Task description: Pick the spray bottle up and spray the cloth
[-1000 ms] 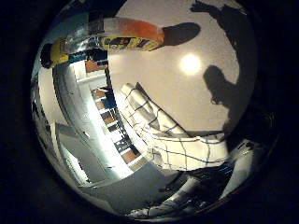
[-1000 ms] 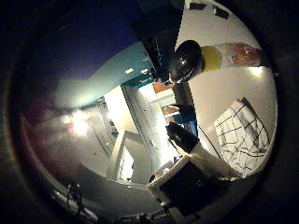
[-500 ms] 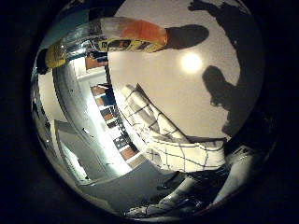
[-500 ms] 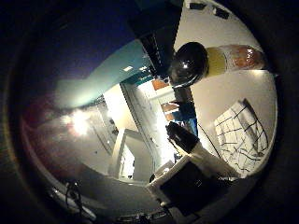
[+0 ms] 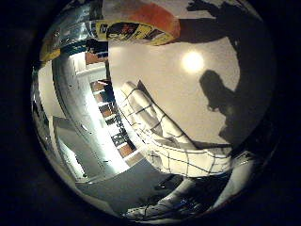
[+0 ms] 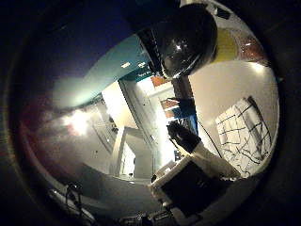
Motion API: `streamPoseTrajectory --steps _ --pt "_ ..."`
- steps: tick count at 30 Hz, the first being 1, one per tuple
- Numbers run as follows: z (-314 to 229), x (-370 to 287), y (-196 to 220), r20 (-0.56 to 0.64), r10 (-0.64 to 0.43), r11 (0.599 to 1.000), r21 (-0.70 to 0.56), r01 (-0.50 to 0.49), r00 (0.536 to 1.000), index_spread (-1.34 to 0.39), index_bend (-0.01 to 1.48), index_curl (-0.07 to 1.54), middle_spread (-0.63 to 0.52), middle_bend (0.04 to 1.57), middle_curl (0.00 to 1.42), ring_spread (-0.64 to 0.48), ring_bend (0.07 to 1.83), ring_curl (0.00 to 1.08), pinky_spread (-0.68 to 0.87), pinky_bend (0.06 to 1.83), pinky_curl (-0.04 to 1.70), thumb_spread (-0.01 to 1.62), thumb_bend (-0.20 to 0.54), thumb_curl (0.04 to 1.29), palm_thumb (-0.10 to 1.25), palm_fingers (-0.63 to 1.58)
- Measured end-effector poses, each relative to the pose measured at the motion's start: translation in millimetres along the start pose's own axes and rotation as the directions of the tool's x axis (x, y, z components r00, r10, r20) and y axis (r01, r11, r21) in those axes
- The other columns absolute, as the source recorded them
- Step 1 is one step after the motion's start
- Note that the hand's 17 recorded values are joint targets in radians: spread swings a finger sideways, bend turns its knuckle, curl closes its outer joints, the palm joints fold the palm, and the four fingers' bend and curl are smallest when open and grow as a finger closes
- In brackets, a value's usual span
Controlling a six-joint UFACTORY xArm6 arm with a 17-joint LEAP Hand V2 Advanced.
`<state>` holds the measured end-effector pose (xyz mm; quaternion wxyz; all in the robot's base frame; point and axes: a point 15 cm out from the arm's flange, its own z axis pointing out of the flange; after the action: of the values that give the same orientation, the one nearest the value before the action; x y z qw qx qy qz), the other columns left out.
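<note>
The spray bottle [image 5: 136, 23] has orange liquid, a yellow and black label and a black spray head [image 6: 186, 40]. It stands on the white table [image 5: 188, 99] and looms large in the thumb side view, close to the palm. The white cloth [image 5: 160, 136] with black grid lines lies crumpled on the table, apart from the bottle. My right hand [image 6: 193, 174] shows one white and black finger reaching out straight, holding nothing. The hand's shadow [image 5: 225, 94] falls on the table beside the cloth.
A bright lamp reflection [image 5: 193, 61] shines on the tabletop between bottle and cloth. Beyond the table edge are shelving [image 5: 113, 122], white cabinets [image 6: 127, 155] and a teal wall [image 6: 108, 75].
The bottle fills more of both views than a second ago, its black head most of all: the palm has come closer to it. The cloth lies as before.
</note>
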<state>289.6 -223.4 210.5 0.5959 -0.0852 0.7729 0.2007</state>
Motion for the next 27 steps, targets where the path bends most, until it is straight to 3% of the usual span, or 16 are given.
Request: streamPoseTrajectory --steps 13,17,21,25,27 --pt "22.4 -1.8 -17.4 -0.009 0.004 0.999 -0.033 -0.004 1.0 -0.11 0.16 0.3 0.05 0.34 0.41 0.13 0.46 0.3 0.32 0.23 0.3 0.99 -0.025 0.39 0.74 0.28" --pt "27.2 -1.8 -19.7 -0.011 0.004 0.999 -0.046 -0.005 1.0 -0.15 0.17 0.31 -0.02 0.4 0.43 0.03 0.58 0.33 0.31 0.2 0.28 0.99 -0.024 0.39 0.75 0.42" --pt "31.6 -0.9 -19.9 -0.009 0.011 0.998 -0.055 -0.011 1.0 -0.23 0.22 0.36 -0.15 0.52 0.51 -0.14 0.77 0.4 0.22 0.2 0.26 0.98 -0.022 0.39 0.76 0.62" --pt "34.0 -0.4 -23.0 -0.01 0.011 0.998 -0.062 -0.012 1.0 -0.31 0.3 0.44 -0.24 0.61 0.61 -0.25 0.9 0.48 0.11 0.25 0.27 0.98 -0.022 0.39 0.78 0.73" --pt "34.6 1.6 -23.5 -0.01 0.017 0.998 -0.064 -0.018 1.0 -0.37 0.37 0.52 -0.28 0.68 0.69 -0.29 0.97 0.53 0.0 0.37 0.29 0.97 -0.023 0.4 0.79 0.85"
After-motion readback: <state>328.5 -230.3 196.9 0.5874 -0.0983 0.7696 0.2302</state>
